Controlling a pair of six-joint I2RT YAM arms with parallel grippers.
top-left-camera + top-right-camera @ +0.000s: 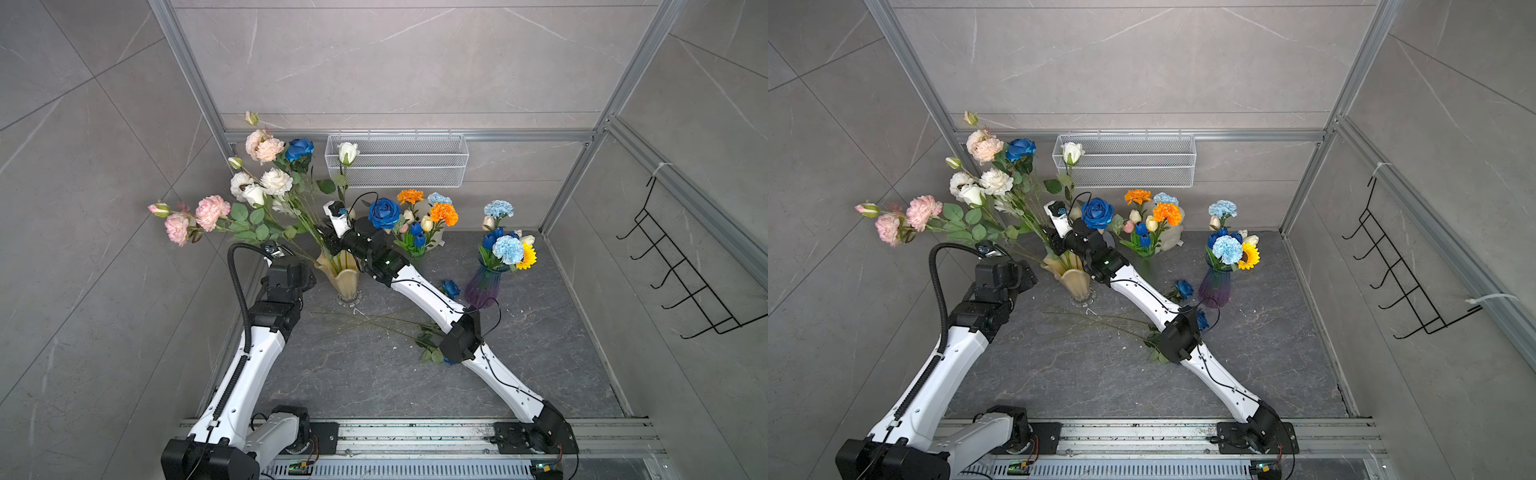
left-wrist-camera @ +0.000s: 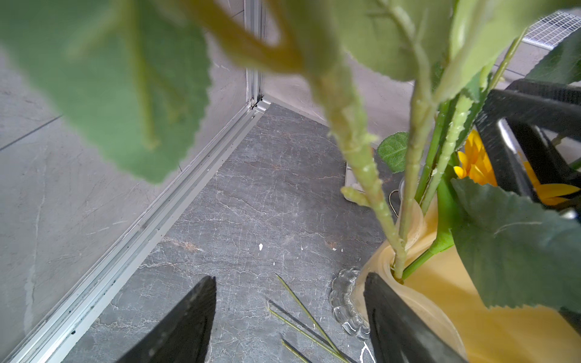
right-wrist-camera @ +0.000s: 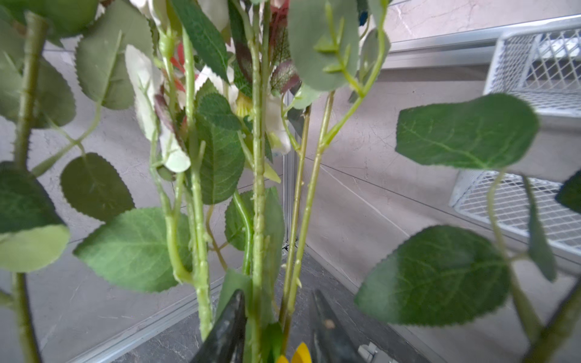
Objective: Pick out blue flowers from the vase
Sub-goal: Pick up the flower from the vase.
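Where stems [image 3: 258,220] leave the amber vase [image 1: 347,284], right claw [image 3: 278,298] straddles them.

Three vases are counted: a yellow vase [image 1: 345,282], with a purple vase [image 1: 484,286] and a pale vase [image 1: 1171,241] right of it. Four blue roses [image 1: 384,212], three pale blue carnations [image 1: 508,249] and two orange carnations [image 1: 444,214] are seen.

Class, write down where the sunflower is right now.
In both top views the sunflower stands in the purple vase on the robot's right side of the floor, tucked against a pale blue carnation.
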